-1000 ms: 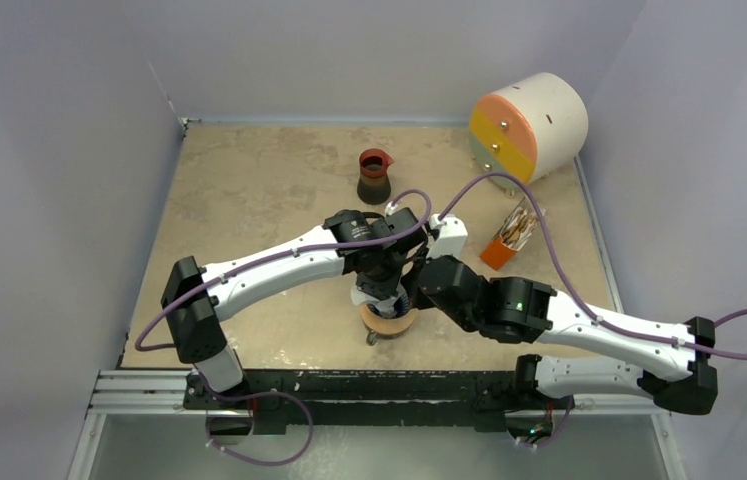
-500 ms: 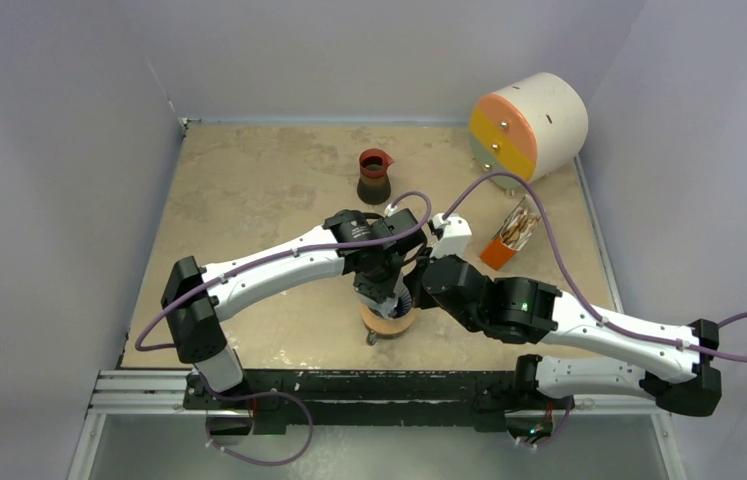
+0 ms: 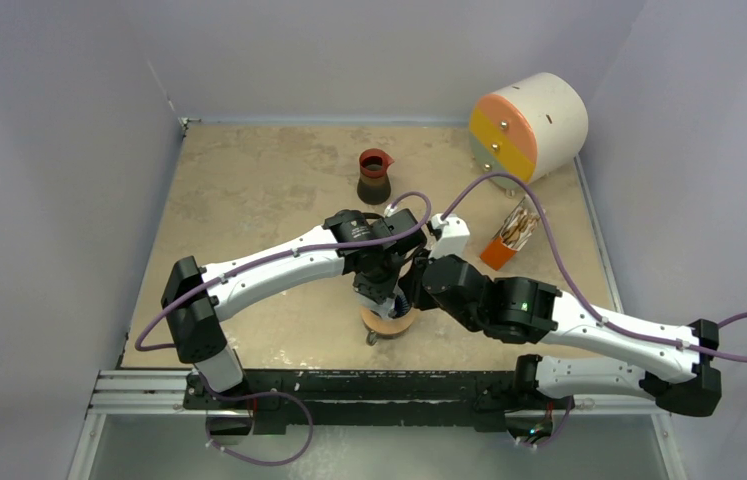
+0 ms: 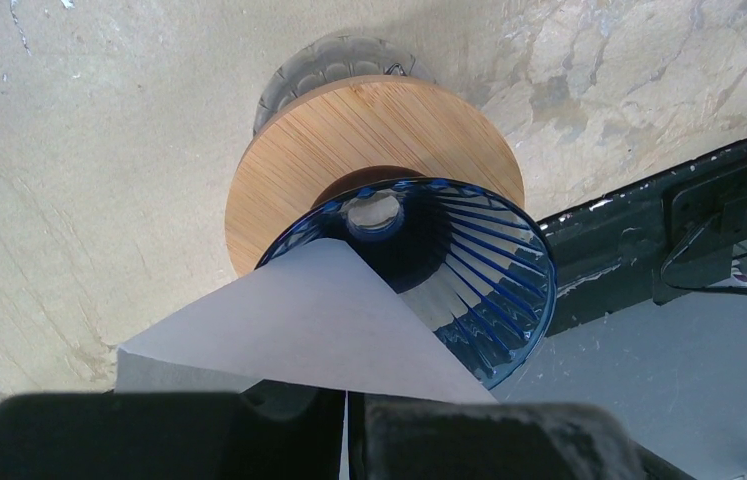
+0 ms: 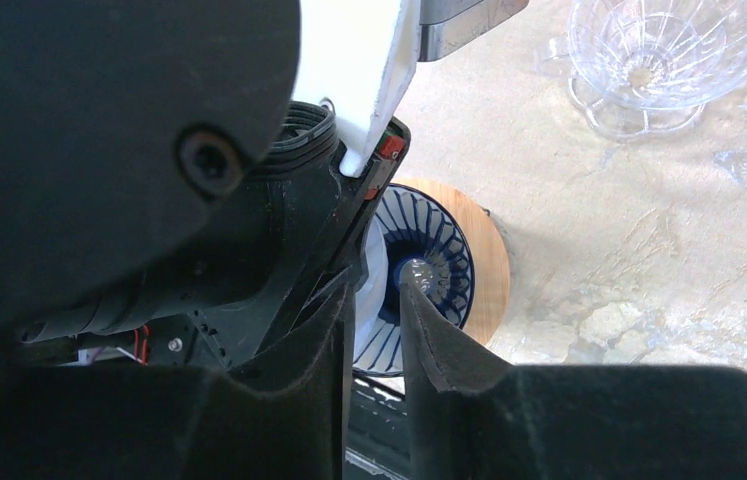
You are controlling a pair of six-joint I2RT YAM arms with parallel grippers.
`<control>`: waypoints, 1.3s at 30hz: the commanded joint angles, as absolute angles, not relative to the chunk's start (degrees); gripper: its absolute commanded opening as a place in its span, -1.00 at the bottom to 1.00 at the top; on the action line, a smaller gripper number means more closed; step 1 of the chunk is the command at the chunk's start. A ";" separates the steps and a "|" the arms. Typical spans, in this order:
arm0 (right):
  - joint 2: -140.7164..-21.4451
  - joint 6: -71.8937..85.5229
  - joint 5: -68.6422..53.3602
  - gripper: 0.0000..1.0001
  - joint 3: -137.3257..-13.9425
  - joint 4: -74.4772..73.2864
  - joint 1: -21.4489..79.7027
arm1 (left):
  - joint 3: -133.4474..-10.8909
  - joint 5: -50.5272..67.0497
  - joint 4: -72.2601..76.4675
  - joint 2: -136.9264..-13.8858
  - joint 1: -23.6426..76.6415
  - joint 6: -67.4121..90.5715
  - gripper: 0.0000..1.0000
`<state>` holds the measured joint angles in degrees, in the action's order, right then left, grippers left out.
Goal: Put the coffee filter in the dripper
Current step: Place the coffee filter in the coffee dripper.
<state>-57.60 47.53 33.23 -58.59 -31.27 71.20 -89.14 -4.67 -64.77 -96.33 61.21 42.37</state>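
Pinching a white paper filter [image 4: 299, 320] by its wide edge, the left gripper [image 4: 346, 425] is closed tight on it and aims it pointed end first into the dripper [image 4: 479, 270]. The filter is folded flat into a triangle. Its tip lies against one inner wall of the blue ribbed cone, close to the hole at the bottom, while its wide part sticks out over the rim. The filter is therefore partly in, but not seated.

The dripper stands upright on a wooden ring [image 4: 349, 130], near the front edge of the table [image 4: 99, 150], between the two arms. The right gripper [image 5: 377, 335] hovers just beside the dripper, jaws a narrow way apart and holding nothing, probably placed to help press the paper in. Gripping the wide edge leaves the tip free to slide down.
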 commanded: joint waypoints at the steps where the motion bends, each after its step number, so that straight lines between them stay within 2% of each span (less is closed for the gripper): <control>1: -57.94 47.85 32.88 -0.45 -59.59 -30.31 71.19 | -90.97 -4.35 -64.60 -96.42 61.61 41.66 -1.00; 25: -61.00 52.49 33.48 -0.49 -54.31 -26.46 71.19 | -86.16 -3.17 -60.92 -92.07 61.96 44.50 -1.00; 30: -61.04 53.05 33.56 -0.64 -53.29 -26.46 71.18 | -85.96 -2.88 -60.42 -91.55 61.96 44.92 -1.00; 34: -60.54 53.01 33.36 -1.00 -52.92 -26.46 71.19 | -85.87 -2.77 -59.97 -91.08 61.96 45.21 -1.00; 39: -58.60 52.84 33.55 -1.00 -52.76 -26.98 71.18 | -85.61 -2.99 -59.19 -90.70 61.96 45.65 -1.00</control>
<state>-60.20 52.38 33.21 -53.23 -26.48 71.20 -85.58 -3.20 -61.17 -93.01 61.63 44.42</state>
